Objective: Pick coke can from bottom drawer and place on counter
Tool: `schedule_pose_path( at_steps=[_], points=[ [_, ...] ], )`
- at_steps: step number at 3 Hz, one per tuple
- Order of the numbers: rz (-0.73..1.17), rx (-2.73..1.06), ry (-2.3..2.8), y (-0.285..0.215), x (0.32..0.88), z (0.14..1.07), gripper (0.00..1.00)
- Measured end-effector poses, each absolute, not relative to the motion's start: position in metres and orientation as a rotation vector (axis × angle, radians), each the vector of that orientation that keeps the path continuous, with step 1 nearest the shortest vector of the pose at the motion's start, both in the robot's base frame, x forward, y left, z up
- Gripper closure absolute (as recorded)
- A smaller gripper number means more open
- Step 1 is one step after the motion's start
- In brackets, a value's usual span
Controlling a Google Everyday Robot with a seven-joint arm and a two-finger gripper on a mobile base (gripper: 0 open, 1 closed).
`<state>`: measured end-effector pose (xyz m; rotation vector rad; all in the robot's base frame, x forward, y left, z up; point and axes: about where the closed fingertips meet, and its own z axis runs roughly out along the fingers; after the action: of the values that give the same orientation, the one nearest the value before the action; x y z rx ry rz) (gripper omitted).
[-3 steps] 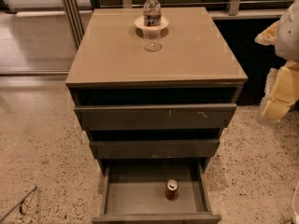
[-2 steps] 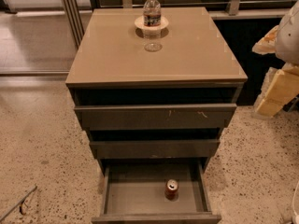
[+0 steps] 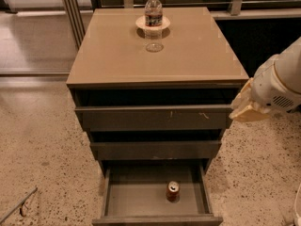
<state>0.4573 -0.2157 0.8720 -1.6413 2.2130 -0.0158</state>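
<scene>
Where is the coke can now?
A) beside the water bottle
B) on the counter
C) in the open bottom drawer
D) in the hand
C: the can stands in the open bottom drawer, while the hand hangs beside the cabinet, well above the can.

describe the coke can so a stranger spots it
Beside the gripper at far right stands a cabinet with a tan counter; its bottom drawer is open. The coke can stands alone inside: small, red-brown, silver-topped, unlike the tall clear bottle on top.
</scene>
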Motion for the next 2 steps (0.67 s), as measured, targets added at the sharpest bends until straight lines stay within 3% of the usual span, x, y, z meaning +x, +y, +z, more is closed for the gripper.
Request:
schedule_pose_path(
  at_steps=[1, 2],
  points=[
    [0.109, -1.639, 2.212, -0.207, 0.474, 0.787, 0.89],
    [0.124, -1.628, 2.216, -0.207, 0.479, 0.774, 1.00]
  ],
)
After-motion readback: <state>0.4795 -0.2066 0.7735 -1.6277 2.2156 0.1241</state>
